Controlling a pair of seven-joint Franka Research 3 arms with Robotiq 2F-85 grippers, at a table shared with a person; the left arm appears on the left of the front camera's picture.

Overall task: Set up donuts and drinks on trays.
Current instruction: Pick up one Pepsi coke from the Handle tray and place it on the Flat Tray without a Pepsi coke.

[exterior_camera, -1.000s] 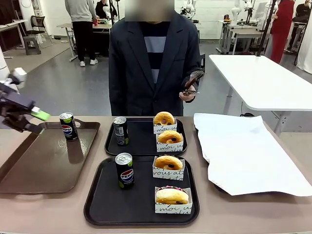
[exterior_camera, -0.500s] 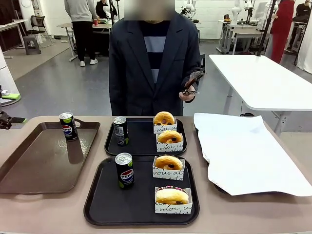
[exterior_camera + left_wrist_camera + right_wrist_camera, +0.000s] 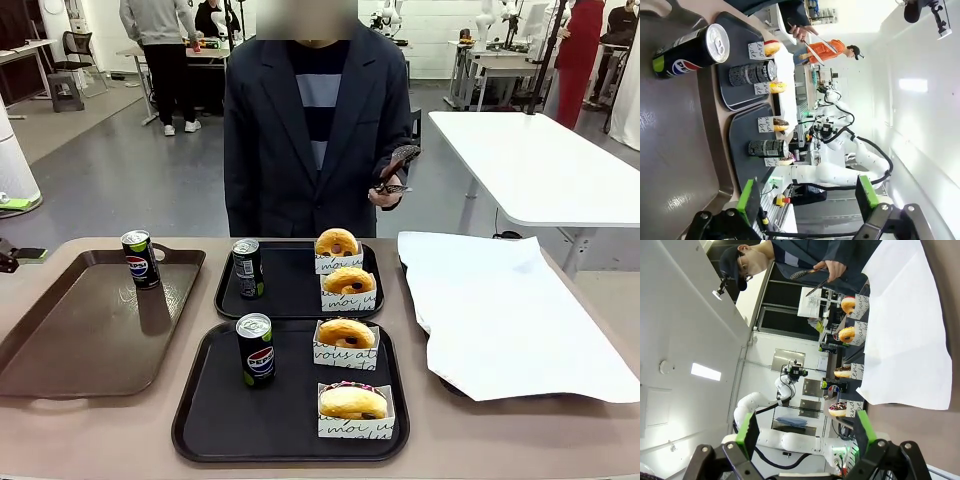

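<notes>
Left gripper (image 3: pixel 805 200): your jaws stand apart, empty, can (image 3: pixel 690 50) ahead.
Right gripper (image 3: pixel 805 437): yours gapes too, paper (image 3: pixel 910 335) ahead.

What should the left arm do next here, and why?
Probably nothing further beyond parking: each black tray, the far tray and the near tray, already holds one can and two sleeved donuts. The left gripper is open and empty, off the table's left edge. The spare can stands on the brown tray.

Open left end effector (image 3: pixel 807 200) above brown tray (image 3: pixel 675 150), Pepsi can (image 3: pixel 690 50) on it, two black trays (image 3: pixel 747 137) beyond
</notes>
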